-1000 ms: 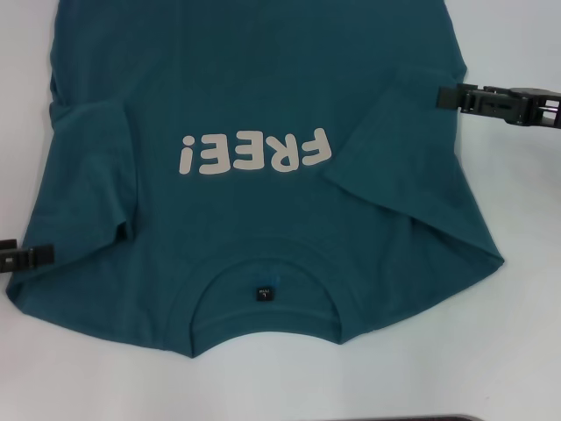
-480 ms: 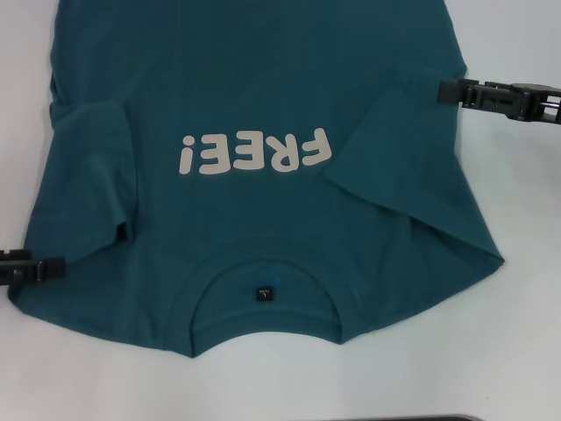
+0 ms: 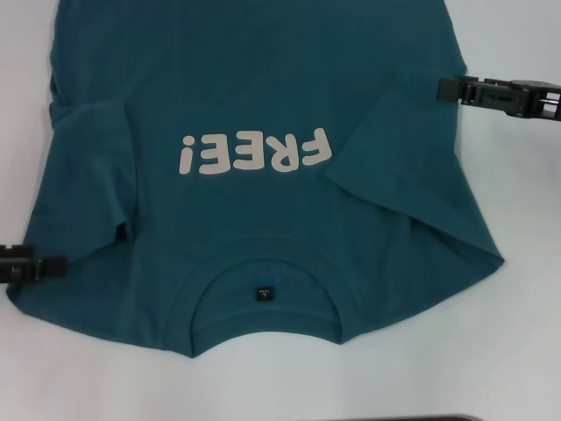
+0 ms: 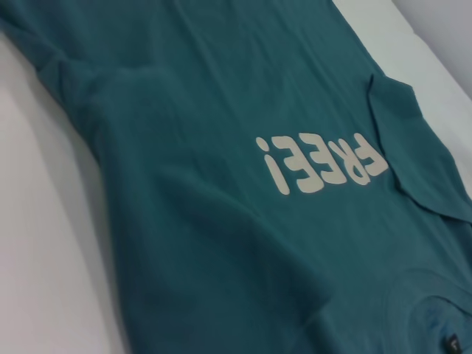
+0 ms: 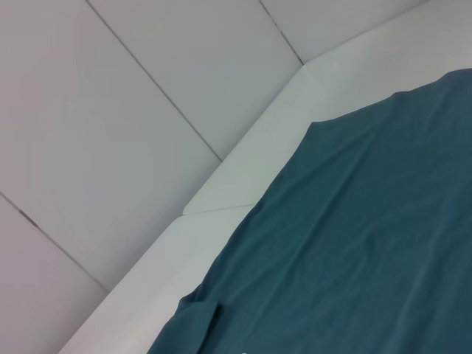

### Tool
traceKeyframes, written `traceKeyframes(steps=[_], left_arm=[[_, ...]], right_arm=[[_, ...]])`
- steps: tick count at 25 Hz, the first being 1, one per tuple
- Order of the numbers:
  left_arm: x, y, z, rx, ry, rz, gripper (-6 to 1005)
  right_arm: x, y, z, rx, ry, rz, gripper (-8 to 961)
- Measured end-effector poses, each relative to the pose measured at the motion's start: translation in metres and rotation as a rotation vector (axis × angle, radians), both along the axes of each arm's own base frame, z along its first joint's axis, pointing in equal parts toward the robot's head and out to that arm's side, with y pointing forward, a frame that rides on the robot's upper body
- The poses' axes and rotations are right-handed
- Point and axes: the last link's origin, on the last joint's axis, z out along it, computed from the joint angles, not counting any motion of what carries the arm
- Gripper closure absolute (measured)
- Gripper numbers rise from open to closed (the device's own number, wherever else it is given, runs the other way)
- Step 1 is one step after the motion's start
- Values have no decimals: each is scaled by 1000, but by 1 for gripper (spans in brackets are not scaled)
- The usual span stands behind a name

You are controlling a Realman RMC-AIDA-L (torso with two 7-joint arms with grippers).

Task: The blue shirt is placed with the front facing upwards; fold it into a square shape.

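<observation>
Right now I see the blue shirt [image 3: 263, 132] spread flat, front up, on the white table [image 3: 517, 351]. Its long axis runs from twelve o'clock to six o'clock in my head view. The collar [image 3: 263, 329] points toward six o'clock, nearest the robot, and the hem end runs off the frame at twelve. The off-white "FREE!" print [image 3: 254, 153] reads upside down from where I sit, at about the centre of the view. A small dark neck label [image 3: 262, 294] sits inside the collar.

Both short sleeves lie folded inward over the body. One sleeve [image 3: 92, 171] lies at about nine o'clock, the other sleeve [image 3: 399, 140] at about two o'clock.

My left gripper [image 3: 54, 264] comes in from the frame edge at about eight o'clock, its tip over the shirt's side edge near the shoulder. I cannot tell whether its fingers are parted or closed, but they do not grip cloth. My right gripper [image 3: 441, 89] reaches in at about two o'clock, its tip at the shirt's side edge just beside the folded sleeve. I cannot tell its state either.

My left wrist view shows the shirt [image 4: 221, 184] with the print [image 4: 321, 162] and a wrinkled chest. My right wrist view shows plain teal cloth [image 5: 354, 251] on the white table edge [image 5: 243, 184], with grey floor tiles [image 5: 110, 110] beyond.
</observation>
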Motion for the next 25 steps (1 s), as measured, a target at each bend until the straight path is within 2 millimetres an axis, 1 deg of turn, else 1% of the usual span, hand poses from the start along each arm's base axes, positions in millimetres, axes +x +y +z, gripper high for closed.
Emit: traceKeyframes(steps=[6,10,25], left_arm=[[-7,-6,5,-24,44,52,92],[-7,-8,6,-44,46,64,92],[-12,-9,13,-53,86,125,91]], right_arm=[[0,0,0,2,-1,-1,205],[0,1,0,2,-2,-1,205],[0,3,3,5,-7,2,205]])
